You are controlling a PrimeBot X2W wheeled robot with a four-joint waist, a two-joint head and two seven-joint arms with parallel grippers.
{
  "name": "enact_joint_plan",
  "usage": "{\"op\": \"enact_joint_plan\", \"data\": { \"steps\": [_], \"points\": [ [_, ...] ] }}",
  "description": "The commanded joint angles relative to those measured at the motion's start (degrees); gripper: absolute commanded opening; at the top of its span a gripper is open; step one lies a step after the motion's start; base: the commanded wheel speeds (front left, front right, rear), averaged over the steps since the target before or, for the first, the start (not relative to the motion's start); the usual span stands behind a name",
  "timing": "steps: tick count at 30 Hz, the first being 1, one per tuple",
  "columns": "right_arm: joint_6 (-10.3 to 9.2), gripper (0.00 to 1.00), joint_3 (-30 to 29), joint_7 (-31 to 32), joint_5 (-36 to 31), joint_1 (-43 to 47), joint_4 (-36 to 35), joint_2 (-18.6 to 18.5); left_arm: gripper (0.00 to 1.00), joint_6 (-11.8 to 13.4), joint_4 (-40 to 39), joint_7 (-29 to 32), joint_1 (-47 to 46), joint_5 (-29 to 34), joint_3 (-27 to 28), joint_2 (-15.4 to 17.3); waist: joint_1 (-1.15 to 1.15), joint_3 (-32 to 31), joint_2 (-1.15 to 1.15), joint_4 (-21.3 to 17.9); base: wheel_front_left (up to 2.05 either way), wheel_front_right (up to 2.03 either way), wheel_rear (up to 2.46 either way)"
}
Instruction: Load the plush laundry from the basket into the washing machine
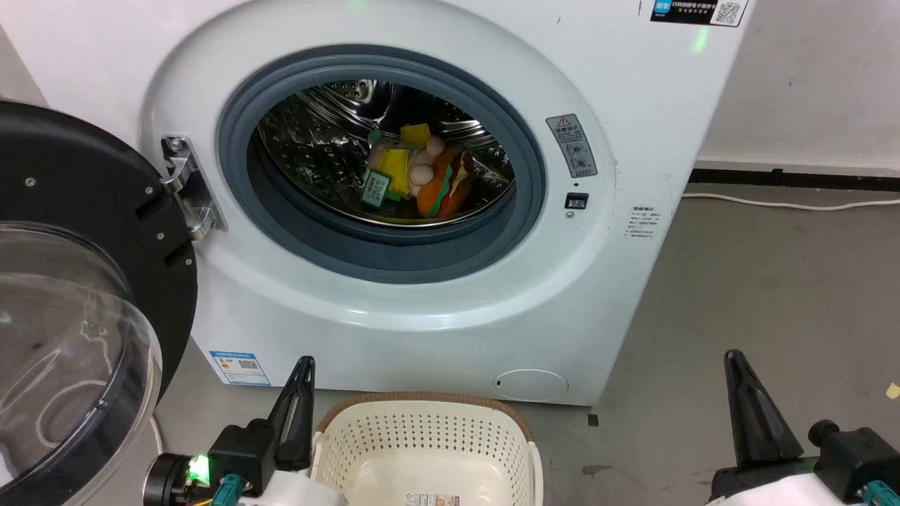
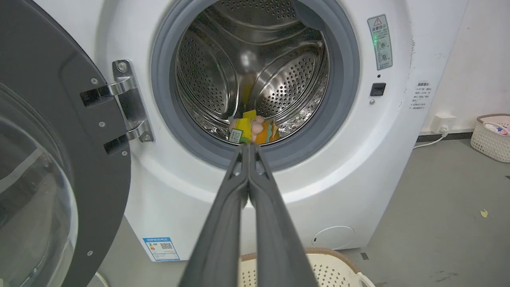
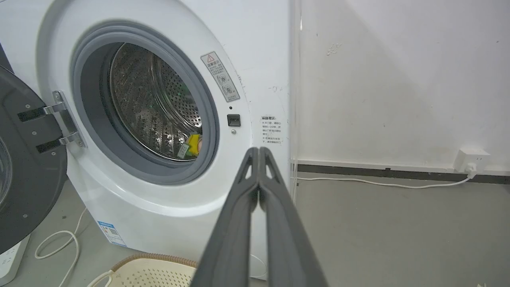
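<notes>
Two long dark grippers parked low, tapered like blades: left gripper [image 2: 249, 146] with fingers pressed flat together, right gripper [image 3: 259, 150] likewise pinched closed on nothing. Straight ahead, big white washing machine [image 1: 436, 316], smooth curved front, thick grey rubber door seal [image 1: 394, 249] ringing a shiny perforated steel drum [image 1: 316, 133]. Down on the drum's bottom, plush laundry [image 1: 422, 176]: soft orange hamburger [image 1: 446, 184] with green, red and yellow layers, pale pink figure [image 1: 422, 169] with yellow parts touching it, green tag [image 1: 376, 190] at the left. Round black-framed door [image 1: 63, 176] swung wide at the left, clear dome [image 1: 63, 337] bulging outward, metal hinge [image 1: 186, 186] gleaming. Just in front of the machine, cream perforated basket [image 1: 422, 432] on grey floor [image 1: 738, 295], brown rim, rounded corners, label sticker [image 1: 432, 500] on its smooth bottom.
</notes>
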Motion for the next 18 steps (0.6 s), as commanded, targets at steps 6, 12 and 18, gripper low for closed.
{"op": "enact_joint_plan", "data": {
  "steps": [6, 12, 18],
  "points": [
    [-0.01, 0.00, 0.2, 1.0, -0.8, -0.7, 0.2, 0.0, 0.00, -0.2, -0.5, 0.9, -0.1, 0.7, 0.7, -0.3, 0.00, 0.0, 0.00, 0.0, 0.00, 0.00, 0.00],
    [-0.01, 0.00, 0.2, 1.7, -1.2, -0.9, 0.2, 0.0, 0.00, -0.3, -0.7, 1.6, -0.1, 1.0, 1.1, -0.5, 0.00, 0.0, 0.00, -0.1, 0.00, 0.00, 0.00],
    [-0.01, 0.00, 0.3, 2.4, -1.6, -1.1, 0.3, 0.0, 0.00, -0.3, -1.0, 2.3, -0.1, 1.2, 1.6, -0.7, 0.00, 0.0, 0.00, -0.1, 0.00, 0.00, 0.00]
  ]
}}
